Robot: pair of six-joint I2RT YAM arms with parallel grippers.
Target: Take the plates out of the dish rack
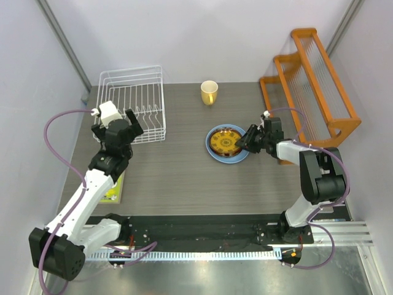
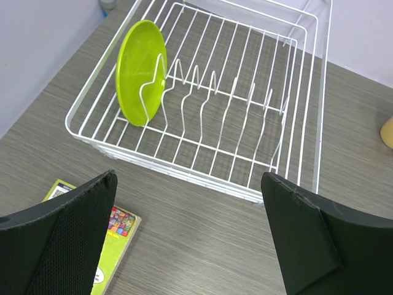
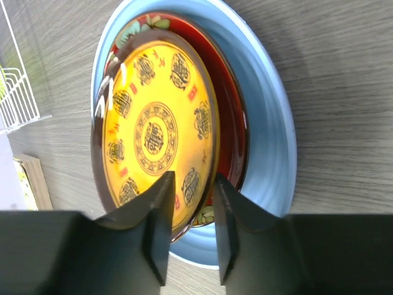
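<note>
Under both grippers, holding everything up: a grey wood-look table.

Behind the right gripper, off by the right-hand wall: a tall orange wooden rack, well apart from the fingers.

Just ahead of the left gripper: the white wire dish rack, near the fingers but not touching them. Hanging over the table there, with both fingers spread wide apart and nothing between them.

Right below the right gripper: a stack of three plates lying flat on the table.
- At the bottom, the big light blue plate.
- On that, the smaller red floral plate, with only its edge peeking out.
- On top, the yellow patterned plate, its near rim in the thin gap between the two fingers.

Fingers a little apart there, one on each side of that rim. Hard to tell whether touching it or not.

Ahead of the left gripper and a bit to its left, inside the dish rack: the lime green plate, standing up on its edge between the wires at the end of the row.

Between the two grippers and farther back on the table: a yellow cup, standing up, well apart from both.

Beside the left gripper's left finger, flat on the table: a small bright book.
</note>
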